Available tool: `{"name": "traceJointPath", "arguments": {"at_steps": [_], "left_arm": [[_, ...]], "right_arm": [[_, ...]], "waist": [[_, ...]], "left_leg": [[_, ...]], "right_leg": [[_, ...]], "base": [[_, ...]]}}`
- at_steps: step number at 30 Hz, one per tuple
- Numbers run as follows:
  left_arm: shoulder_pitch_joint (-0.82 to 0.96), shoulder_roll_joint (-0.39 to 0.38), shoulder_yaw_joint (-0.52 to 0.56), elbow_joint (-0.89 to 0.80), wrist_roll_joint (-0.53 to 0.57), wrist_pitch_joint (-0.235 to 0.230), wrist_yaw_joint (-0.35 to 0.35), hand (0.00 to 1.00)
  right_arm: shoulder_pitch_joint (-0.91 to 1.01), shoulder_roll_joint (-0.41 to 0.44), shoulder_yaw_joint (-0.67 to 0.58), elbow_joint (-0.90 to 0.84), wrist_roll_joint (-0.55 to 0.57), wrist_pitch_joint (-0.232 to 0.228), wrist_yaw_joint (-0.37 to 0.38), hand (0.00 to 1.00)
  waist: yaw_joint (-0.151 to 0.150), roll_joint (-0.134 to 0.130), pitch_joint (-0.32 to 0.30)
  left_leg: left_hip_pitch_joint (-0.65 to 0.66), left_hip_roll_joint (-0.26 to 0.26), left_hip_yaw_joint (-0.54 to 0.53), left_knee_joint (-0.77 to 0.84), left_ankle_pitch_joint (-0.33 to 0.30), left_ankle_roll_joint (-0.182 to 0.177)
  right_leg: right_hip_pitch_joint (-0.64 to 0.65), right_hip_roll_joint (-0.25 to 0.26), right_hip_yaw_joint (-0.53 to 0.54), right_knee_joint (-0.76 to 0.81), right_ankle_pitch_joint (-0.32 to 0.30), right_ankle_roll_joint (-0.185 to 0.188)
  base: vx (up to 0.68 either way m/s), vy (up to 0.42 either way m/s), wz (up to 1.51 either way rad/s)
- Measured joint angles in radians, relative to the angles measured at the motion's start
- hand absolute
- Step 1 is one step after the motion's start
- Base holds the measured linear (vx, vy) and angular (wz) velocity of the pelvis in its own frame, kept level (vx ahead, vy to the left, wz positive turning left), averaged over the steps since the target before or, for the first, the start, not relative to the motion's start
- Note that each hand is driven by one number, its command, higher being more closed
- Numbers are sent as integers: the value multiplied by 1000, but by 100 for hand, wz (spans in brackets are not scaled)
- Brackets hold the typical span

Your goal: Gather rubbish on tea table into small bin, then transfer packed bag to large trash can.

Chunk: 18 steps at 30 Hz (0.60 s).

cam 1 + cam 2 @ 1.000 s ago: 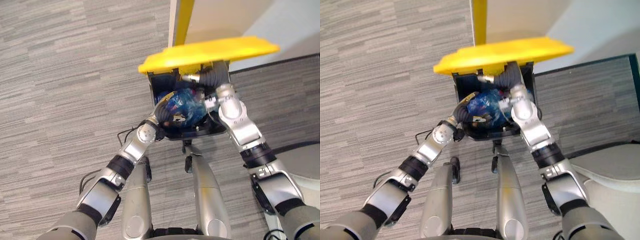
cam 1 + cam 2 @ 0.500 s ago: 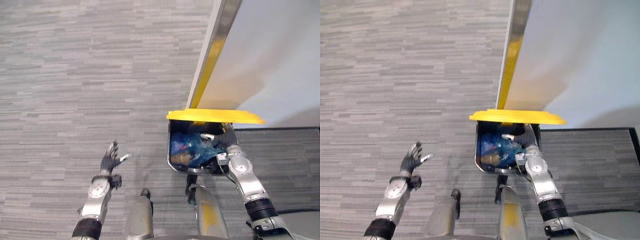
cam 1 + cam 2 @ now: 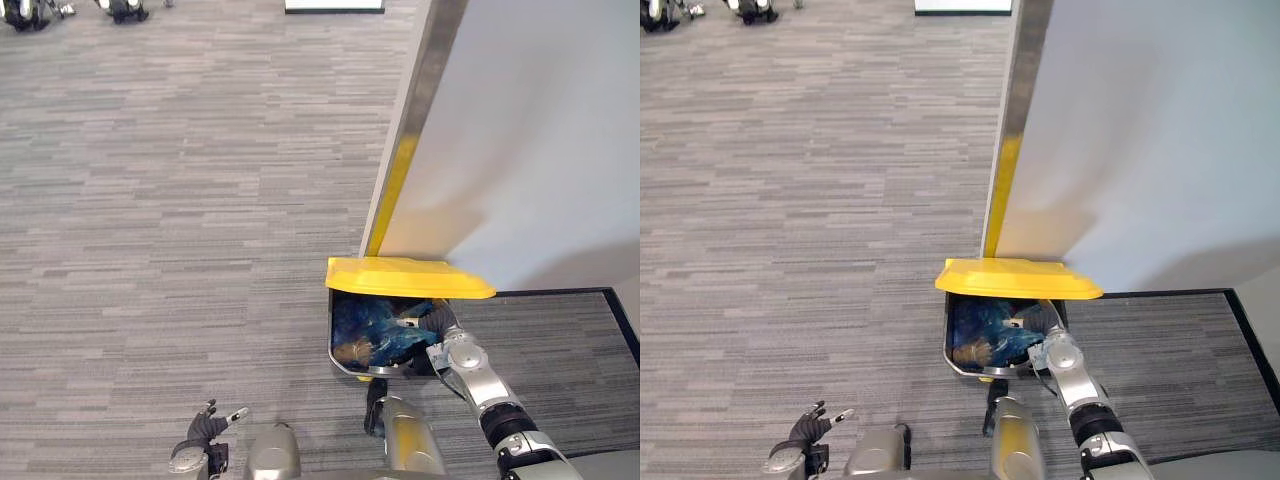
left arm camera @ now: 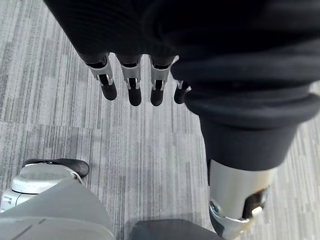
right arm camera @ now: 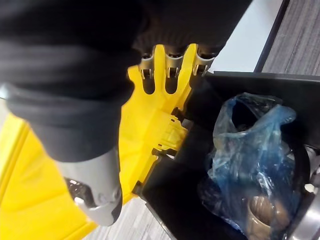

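I see the blue plastic rubbish bag [image 5: 250,150] lying inside the black trash can [image 5: 175,200], just below my right hand [image 5: 100,45], whose fingers are straight at the yellow lid [image 3: 405,277]. My left hand [image 3: 204,428] hangs loosely spread above the grey carpet [image 3: 180,200].

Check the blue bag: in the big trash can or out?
In. The blue bag lies inside the black trash can, under the raised yellow lid that the right hand props.

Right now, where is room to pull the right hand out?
Tight inside: the bag fills the bin and the lid hangs over the right hand. Bare carpet lies left of the bin, out to the left hand.
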Motion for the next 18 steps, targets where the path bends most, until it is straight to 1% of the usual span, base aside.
{"name": "traceJointPath", "arguments": {"at_steps": [1,2,3,4,5,7,8,9,10,11,12,13,14,15,16,18], "left_arm": [[-1,-4,0,0,0,0,0,0],[-4,-16,2,-1,0,0,0,0],[-1,-31,2,-7,0,-3,1,0],[0,-32,1,-10,0,-3,2,0],[-5,-32,0,-12,0,-1,3,0],[11,-38,0,-33,0,4,7,0],[11,-41,0,-34,0,5,8,0],[16,-47,5,-40,0,11,10,0],[10,-57,19,-42,0,17,14,0],[10,-74,21,-39,0,19,16,0],[10,-83,22,-39,0,19,17,0],[7,-89,22,-31,0,18,14,0],[-11,-79,33,10,-1,22,14,0],[-25,-74,34,24,-1,26,10,0],[-32,-69,35,27,0,24,5,0],[-23,-56,38,31,0,23,1,0]], "right_arm": [[19,0,0,-2,-3,-1,1,0],[40,-2,0,-8,-12,-1,2,0],[64,3,0,-14,-17,-1,3,0],[91,16,-1,-18,-21,-1,4,0],[137,32,-1,-18,-30,-1,6,0],[210,57,-6,-16,-51,-1,11,0],[228,65,-12,-14,-59,-1,11,0],[262,78,-30,-3,-68,1,12,0],[291,87,-62,29,-68,4,9,0],[313,97,-94,55,-68,7,1,0],[321,89,-114,73,-68,8,-3,0],[316,83,-140,117,-67,6,-3,0],[287,78,-150,191,-67,10,-2,0],[280,77,-165,213,-66,17,-3,0],[291,70,-191,260,-66,30,-3,0],[305,58,-225,308,-67,40,-3,0]], "waist": [[-4,-2,0],[-2,4,-7],[3,15,-17],[-2,16,-16],[-8,-3,-29],[-2,-20,-43],[-1,-25,-47],[-1,-45,-58],[-2,-25,-68],[-1,-17,-92],[2,-19,-103],[4,3,-126],[-7,7,-127],[-16,13,-130],[-28,26,-139],[-29,26,-155]], "left_leg": [[-11,-5,1,30,-10,4],[-25,15,8,44,-9,18],[-45,34,28,35,2,26],[-55,34,30,26,16,28],[-53,36,29,7,33,31],[-69,50,32,-17,64,12],[-71,55,33,-23,71,5],[-82,66,30,-36,86,-14],[-72,76,26,-85,111,-25],[-61,74,34,-116,116,-21],[-62,68,56,-121,117,-19],[-57,56,76,-167,149,-15],[-51,62,86,-212,182,-24],[-45,63,84,-237,201,-21],[-22,74,77,-286,229,-16],[4,81,73,-327,249,-14]], "right_leg": [[1,-10,7,-1,11,14],[5,4,27,-56,64,99],[-10,7,23,-19,75,83],[-51,-5,22,166,9,-5],[-63,-27,24,362,-43,-50],[-32,-68,32,536,-77,-64],[-16,-76,41,554,-79,-65],[20,-71,44,515,-109,-38],[51,-45,20,436,-132,-13],[77,-27,18,339,-158,-6],[97,-17,13,266,-178,-20],[134,9,4,128,-218,-37],[149,24,9,44,-226,-51],[154,32,3,16,-214,-57],[173,48,-2,-20,-193,-63],[185,63,0,-55,-177,-57]], "base": [[-229,78,-27],[-259,61,-37],[-344,63,-43],[-243,0,-24],[-208,-19,-15],[-144,-105,-15],[-215,-248,-12],[-223,-263,-6],[-165,-247,-16],[-33,-112,-28],[72,-43,-66],[14,-40,-84],[-77,-48,-68],[-117,-59,-28],[-105,-59,0],[-49,-26,-8]]}}
